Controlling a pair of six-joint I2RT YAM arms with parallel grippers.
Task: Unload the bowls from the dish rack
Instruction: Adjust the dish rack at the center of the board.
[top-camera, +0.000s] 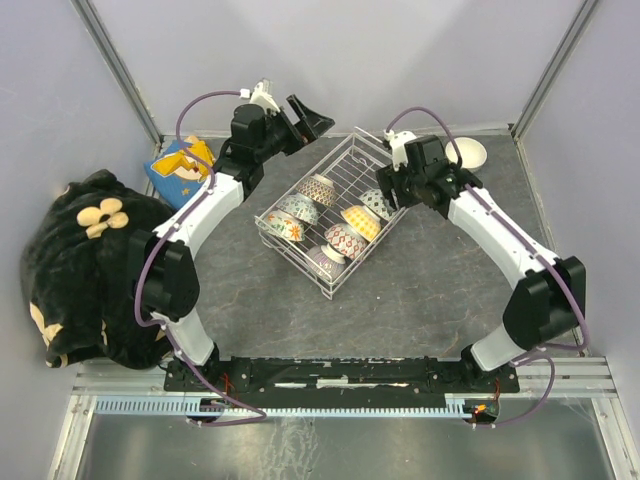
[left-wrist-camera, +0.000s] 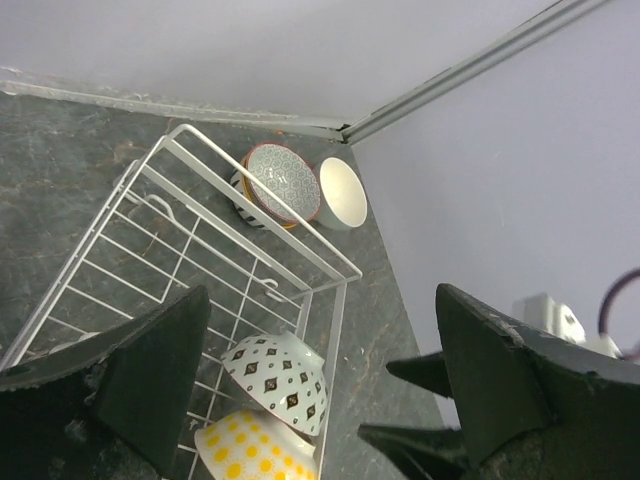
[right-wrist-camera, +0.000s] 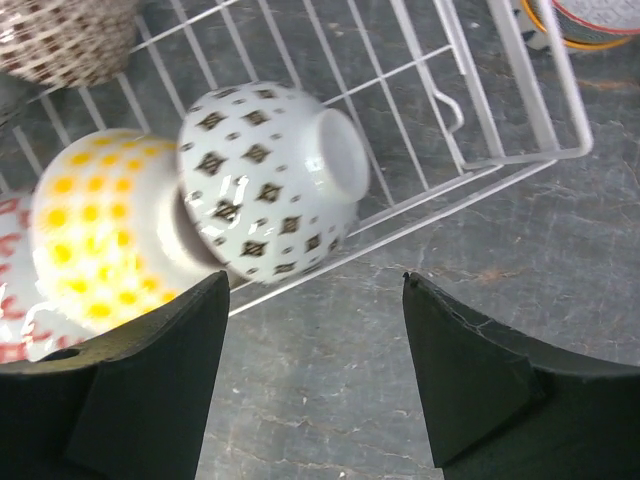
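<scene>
Seven bowls (top-camera: 345, 240) can be counted inside the dish rack (top-camera: 352, 168) from above. They lie on their sides in two rows, crowded toward its near end. The dish rack sits askew on the middle of the tabletop (top-camera: 420, 300).

Just past the rack's far right corner, a plain white bowl (left-wrist-camera: 342, 193) sits beside a leaning stack (left-wrist-camera: 283, 183) fronted by a grey-patterned, red-rimmed bowl. How many bowls the stack holds cannot be made out, and from above the right arm covers most of it.

There are two pincers. The left pincer (left-wrist-camera: 322, 298) hangs above the rack's far corner, fingers spread wide with nothing between them. The right pincer (right-wrist-camera: 312, 288) is also spread. It is over the rack's right edge, close to a diamond-patterned bowl (right-wrist-camera: 270, 175) that leans on a yellow-dotted bowl (right-wrist-camera: 100, 235), and it touches neither. In the overhead view its fingertips are visible to the left of the wrist.

Well left of the rack lies one black plush heap (top-camera: 90, 250) with a cream flower. Beside it is one blue-and-yellow item (top-camera: 180, 165), partly behind the left arm and too unclear to name.
</scene>
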